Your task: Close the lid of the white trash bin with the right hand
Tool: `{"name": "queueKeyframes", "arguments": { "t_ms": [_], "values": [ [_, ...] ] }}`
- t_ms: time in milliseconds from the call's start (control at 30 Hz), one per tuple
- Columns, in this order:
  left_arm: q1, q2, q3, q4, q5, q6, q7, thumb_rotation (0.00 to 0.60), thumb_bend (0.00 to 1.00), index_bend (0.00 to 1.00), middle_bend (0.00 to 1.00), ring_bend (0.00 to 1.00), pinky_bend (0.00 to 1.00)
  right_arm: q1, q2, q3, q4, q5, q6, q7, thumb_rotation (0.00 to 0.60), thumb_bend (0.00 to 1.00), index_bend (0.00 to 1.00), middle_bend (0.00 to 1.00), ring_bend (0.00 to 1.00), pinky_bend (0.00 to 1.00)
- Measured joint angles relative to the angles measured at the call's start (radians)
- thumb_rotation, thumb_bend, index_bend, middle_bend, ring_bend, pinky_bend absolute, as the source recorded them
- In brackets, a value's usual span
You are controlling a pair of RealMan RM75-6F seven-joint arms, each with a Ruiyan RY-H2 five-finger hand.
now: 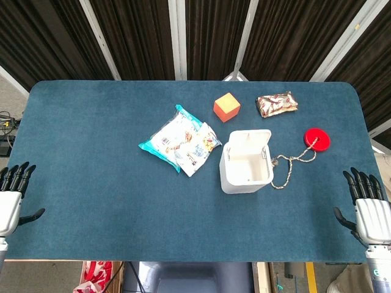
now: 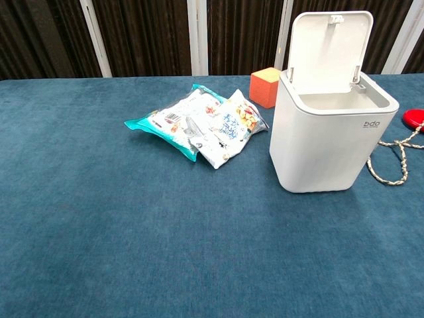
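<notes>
The white trash bin [image 1: 245, 169] [image 2: 331, 139] stands upright right of the table's centre. Its lid [image 1: 248, 141] [image 2: 328, 48] is raised, hinged at the back, and the inside looks empty. My right hand [image 1: 366, 209] is held above the table's right front corner, fingers spread and holding nothing, well to the right of the bin. My left hand [image 1: 12, 194] is held above the left front edge, fingers apart and empty. Neither hand appears in the chest view.
Two snack bags [image 1: 180, 140] [image 2: 199, 123] lie left of the bin. An orange cube [image 1: 226, 107] [image 2: 265, 87] and a brown wrapper [image 1: 277, 103] sit behind it. A red disc [image 1: 317, 138] [image 2: 413, 118] with a rope [image 1: 293, 163] [image 2: 397, 159] lies to its right.
</notes>
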Motion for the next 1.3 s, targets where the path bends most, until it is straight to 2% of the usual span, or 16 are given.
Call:
{"name": "queueKeyframes", "arguments": {
  "t_ms": [433,467,533,567,600,633,700,800,867,1000,1133,1300],
  "values": [
    [0.003,0.002,0.001,-0.002,0.003,0.005,-0.004,0.6,0.0,0.0,0.0,0.0,0.0,0.002,0.006,0.002,-0.016,-0.001,-0.002,0.01,0.6,0.33,0.0,0.0,0.0,0.0],
    [0.003,0.002,0.001,-0.002,0.002,0.005,-0.005,0.6,0.0,0.0,0.0,0.0,0.0,0.003,0.007,0.004,-0.02,-0.002,-0.002,0.01,0.6,0.33,0.0,0.0,0.0,0.02],
    [0.003,0.004,0.001,-0.003,-0.001,0.003,-0.008,0.6,0.0,0.0,0.0,0.0,0.0,0.007,0.012,0.008,-0.032,-0.002,-0.004,0.015,0.6,0.33,0.0,0.0,0.03,0.13],
    [0.003,0.004,0.001,-0.004,-0.002,0.001,-0.009,0.6,0.0,0.0,0.0,0.0,0.0,0.01,0.016,0.01,-0.039,-0.001,-0.007,0.019,0.6,0.33,0.0,0.0,0.08,0.24],
    [0.003,0.005,0.001,-0.004,-0.003,0.0,-0.009,0.6,0.0,0.0,0.0,0.0,0.0,0.015,0.024,0.014,-0.05,0.001,-0.014,0.026,0.6,0.33,0.0,0.02,0.15,0.35],
    [0.004,0.007,0.002,-0.006,-0.004,-0.003,-0.01,0.6,0.0,0.0,0.0,0.0,0.0,0.02,0.031,0.019,-0.061,0.003,-0.021,0.032,0.6,0.33,0.0,0.05,0.21,0.41],
    [0.004,0.009,0.004,-0.008,-0.002,-0.003,-0.012,0.6,0.0,0.0,0.0,0.0,0.0,0.033,0.052,0.033,-0.092,0.014,-0.038,0.046,0.6,0.32,0.0,0.25,0.38,0.53],
    [0.004,0.012,0.005,-0.009,0.002,-0.002,-0.018,0.6,0.0,0.0,0.0,0.0,0.0,0.056,0.093,0.061,-0.155,0.045,-0.074,0.068,0.6,0.32,0.0,0.46,0.55,0.62],
    [0.004,0.014,0.006,-0.01,0.004,-0.002,-0.022,0.6,0.0,0.0,0.0,0.0,0.0,0.074,0.125,0.08,-0.202,0.071,-0.105,0.079,0.6,0.35,0.0,0.53,0.62,0.66],
    [0.001,0.014,0.006,-0.013,0.004,-0.008,-0.023,0.6,0.0,0.0,0.0,0.0,0.0,0.134,0.216,0.137,-0.316,0.151,-0.204,0.091,0.6,0.53,0.0,0.62,0.71,0.71],
    [0.001,0.017,0.008,-0.017,0.002,-0.013,-0.023,0.6,0.0,0.0,0.0,0.0,0.0,0.206,0.288,0.194,-0.402,0.237,-0.292,0.088,0.6,0.62,0.0,0.67,0.76,0.73],
    [0.002,0.022,0.007,-0.021,-0.007,-0.018,-0.033,0.6,0.0,0.0,0.0,0.0,0.0,0.294,0.327,0.242,-0.465,0.341,-0.388,0.054,0.6,0.71,0.0,0.71,0.79,0.74]
  ]
}}
